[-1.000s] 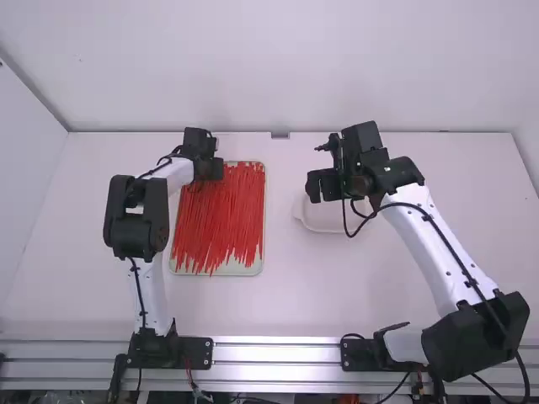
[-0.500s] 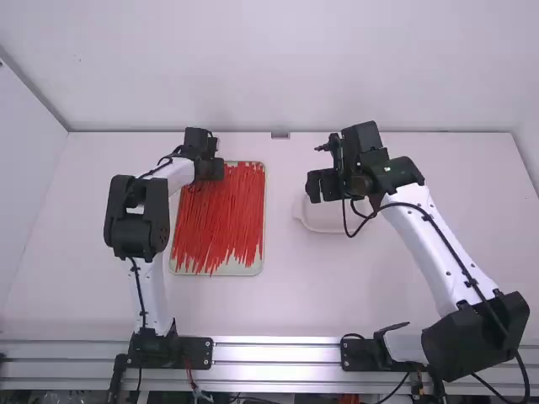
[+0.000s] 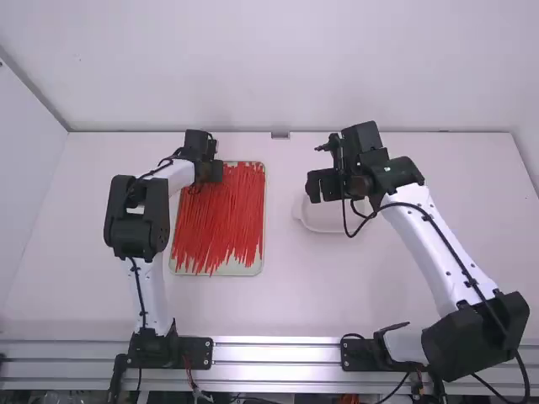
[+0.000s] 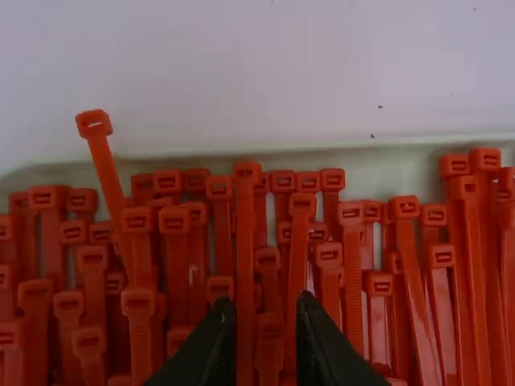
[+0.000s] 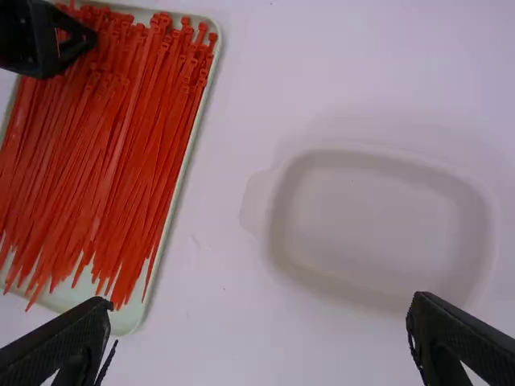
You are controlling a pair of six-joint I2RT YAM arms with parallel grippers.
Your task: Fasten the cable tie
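Observation:
A thick pile of red cable ties [image 3: 221, 215] lies on a pale green tray [image 3: 217, 271] left of the middle. My left gripper [image 3: 206, 171] is down at the pile's far end. In the left wrist view its fingers [image 4: 264, 310] stand close together among the tie heads [image 4: 241, 201], with a tie or two loose between them. One tie [image 4: 100, 153] sticks out over the tray's rim. My right gripper [image 3: 335, 183] hangs open above an empty white dish [image 3: 318, 217]. The right wrist view has the dish [image 5: 378, 225] between its wide-set fingers [image 5: 257, 304], and the ties [image 5: 105, 153] off to one side.
White walls close in the table at the back and on the left. Bare tabletop lies in front of the tray and dish and out to the right. The left gripper [image 5: 40, 36] appears at the tray's far corner in the right wrist view.

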